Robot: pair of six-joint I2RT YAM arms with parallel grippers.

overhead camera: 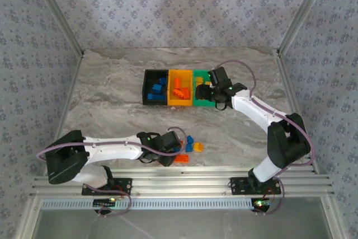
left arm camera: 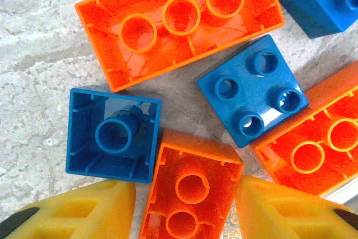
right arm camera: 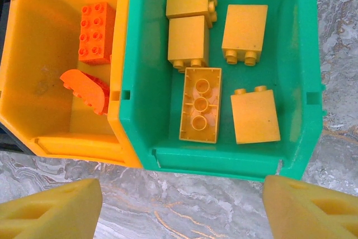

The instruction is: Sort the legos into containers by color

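My left gripper point(left arm camera: 185, 205) is open low over the loose legos near the table's front. Its yellow fingers point(left arm camera: 84, 214) stand either side of a small upside-down orange brick point(left arm camera: 190, 186), with a thin gap on the left side. Around it lie a long orange brick point(left arm camera: 179, 23), two blue bricks point(left arm camera: 113, 134) point(left arm camera: 253, 89) and another orange brick point(left arm camera: 313, 144). My right gripper point(right arm camera: 182, 211) is open and holds nothing, above the near rim of the green bin point(right arm camera: 224, 166), which has several yellow bricks point(right arm camera: 200, 104). The yellow-orange bin point(right arm camera: 78, 144) holds orange bricks point(right arm camera: 96, 32).
The three joined bins sit mid-table: black point(overhead camera: 146, 88) with blue bricks, yellow-orange point(overhead camera: 180, 103), green point(overhead camera: 197, 74). The loose pile by my left gripper point(overhead camera: 170, 154) includes a yellow brick point(overhead camera: 198, 147) and an orange one point(overhead camera: 181, 158). My right gripper point(overhead camera: 203, 90) hangs over the green bin.
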